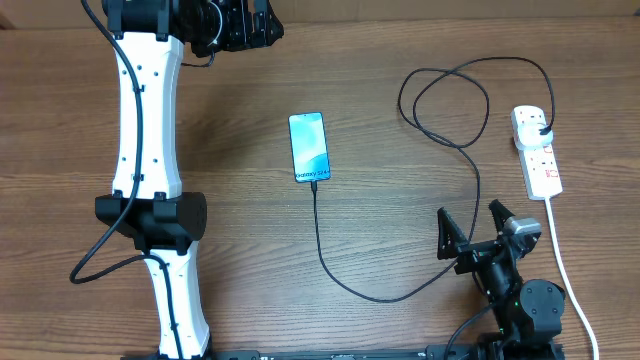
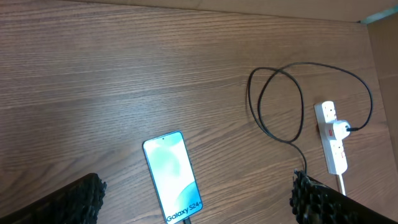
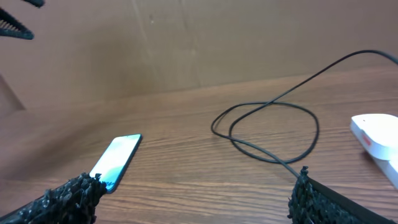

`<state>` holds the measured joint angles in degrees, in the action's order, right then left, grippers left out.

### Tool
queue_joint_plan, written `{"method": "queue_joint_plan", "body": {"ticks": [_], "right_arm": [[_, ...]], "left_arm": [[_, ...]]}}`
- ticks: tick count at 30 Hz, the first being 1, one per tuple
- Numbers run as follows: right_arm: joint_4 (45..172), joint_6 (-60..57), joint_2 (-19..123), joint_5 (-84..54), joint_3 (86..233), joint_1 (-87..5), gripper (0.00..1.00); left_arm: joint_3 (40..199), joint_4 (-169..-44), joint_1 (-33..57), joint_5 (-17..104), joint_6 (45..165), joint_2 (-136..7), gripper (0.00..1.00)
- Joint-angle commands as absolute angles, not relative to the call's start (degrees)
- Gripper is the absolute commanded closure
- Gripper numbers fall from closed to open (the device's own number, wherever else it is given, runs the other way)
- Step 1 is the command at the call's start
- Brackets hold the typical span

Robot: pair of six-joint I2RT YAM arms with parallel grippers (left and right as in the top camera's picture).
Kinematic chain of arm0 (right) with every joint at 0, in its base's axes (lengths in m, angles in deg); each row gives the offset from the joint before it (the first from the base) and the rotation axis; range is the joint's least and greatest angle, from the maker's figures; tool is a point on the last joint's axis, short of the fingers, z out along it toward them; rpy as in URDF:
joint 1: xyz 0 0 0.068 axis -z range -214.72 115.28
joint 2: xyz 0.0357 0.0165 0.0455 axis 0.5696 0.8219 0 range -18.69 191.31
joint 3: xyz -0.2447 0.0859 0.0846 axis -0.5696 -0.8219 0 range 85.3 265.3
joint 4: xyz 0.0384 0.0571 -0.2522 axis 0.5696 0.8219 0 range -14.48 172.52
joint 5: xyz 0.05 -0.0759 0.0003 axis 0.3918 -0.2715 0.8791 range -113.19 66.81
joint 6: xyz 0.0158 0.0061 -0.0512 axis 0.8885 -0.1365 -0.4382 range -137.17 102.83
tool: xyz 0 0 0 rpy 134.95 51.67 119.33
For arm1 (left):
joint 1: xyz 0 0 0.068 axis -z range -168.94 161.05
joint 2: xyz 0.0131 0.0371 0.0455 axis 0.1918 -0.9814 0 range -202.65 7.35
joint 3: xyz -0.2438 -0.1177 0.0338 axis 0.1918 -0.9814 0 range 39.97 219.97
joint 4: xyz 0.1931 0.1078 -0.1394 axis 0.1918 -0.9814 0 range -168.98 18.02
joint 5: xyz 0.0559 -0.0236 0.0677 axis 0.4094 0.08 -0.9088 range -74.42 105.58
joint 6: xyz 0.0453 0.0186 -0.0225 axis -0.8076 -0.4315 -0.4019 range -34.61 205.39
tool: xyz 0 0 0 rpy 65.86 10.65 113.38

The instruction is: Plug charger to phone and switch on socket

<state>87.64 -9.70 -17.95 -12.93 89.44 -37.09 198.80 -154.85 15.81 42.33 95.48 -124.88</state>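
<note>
The phone [image 1: 309, 147] lies flat mid-table, its light-blue screen lit with "Galaxy" text. The black charger cable [image 1: 345, 285] meets the phone's lower edge, curves right, loops [image 1: 445, 100], and ends at a plug on the white socket strip [image 1: 540, 165] at the right. My left gripper [image 1: 240, 25] is open and empty at the far edge, well away from the phone. My right gripper [image 1: 470, 220] is open and empty near the front right, beside the cable. The left wrist view shows the phone [image 2: 173, 177], the cable loop [image 2: 280, 106], the strip [image 2: 333, 152] and the open jaws [image 2: 196, 186].
The strip's thick white cord [image 1: 565, 270] runs toward the front edge past my right arm. The right wrist view shows the phone [image 3: 117, 162], the cable loop [image 3: 267, 130], the strip's end [image 3: 376, 140], the open jaws [image 3: 196, 183] and a brown wall behind.
</note>
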Motion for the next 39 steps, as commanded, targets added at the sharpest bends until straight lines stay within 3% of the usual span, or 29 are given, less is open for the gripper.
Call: {"method": "queue_joint_plan", "body": {"ticks": [1, 31, 36, 39], "right_arm": [[87.6, -9.8, -18.5, -12.9, 89.1, -38.0, 0.00], [87.6, -9.8, -18.5, -12.9, 89.1, -38.0, 0.00], [87.6, -9.7, -18.5, -12.9, 89.1, -38.0, 0.00], [87.6, -9.8, -18.5, -12.9, 89.1, -38.0, 0.00]], "left_arm": [[198.7, -154.9, 15.7, 42.1, 94.6, -125.4, 0.01], [198.3, -156.4, 16.0, 42.0, 94.5, -125.0, 0.00], [188.4, -154.0, 16.1, 40.2, 94.1, -119.1, 0.00], [176.3, -145.7, 16.1, 40.0, 94.1, -112.4, 0.01]]}}
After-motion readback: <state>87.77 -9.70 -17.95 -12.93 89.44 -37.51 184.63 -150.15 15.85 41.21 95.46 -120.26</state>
